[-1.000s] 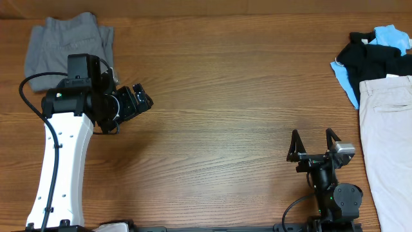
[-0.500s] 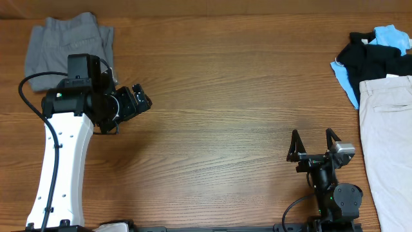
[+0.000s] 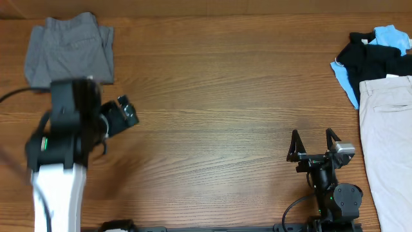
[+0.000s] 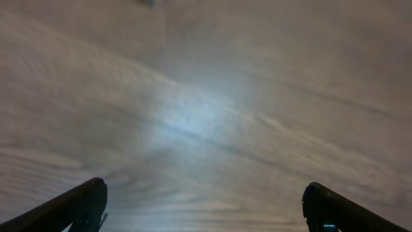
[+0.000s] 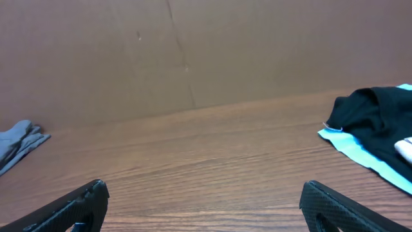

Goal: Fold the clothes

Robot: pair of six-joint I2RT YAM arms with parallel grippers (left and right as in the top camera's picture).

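Overhead view: grey trousers (image 3: 69, 48) are seen folded, well clear of both claws.
The trousers are laid in a compact stack just beyond the left claw (image 3: 131, 111) and to its outer side. That claw's jaws are spread wide and empty over bare table (image 3: 225, 96). The fold is judged done, so only parking seems called for next. The left arm (image 3: 61, 174) is stretched forward from the near edge, wrist turned toward the table's middle. Well apart to its right, the right claw (image 3: 313, 138) is held wide, empty and pointed forward.
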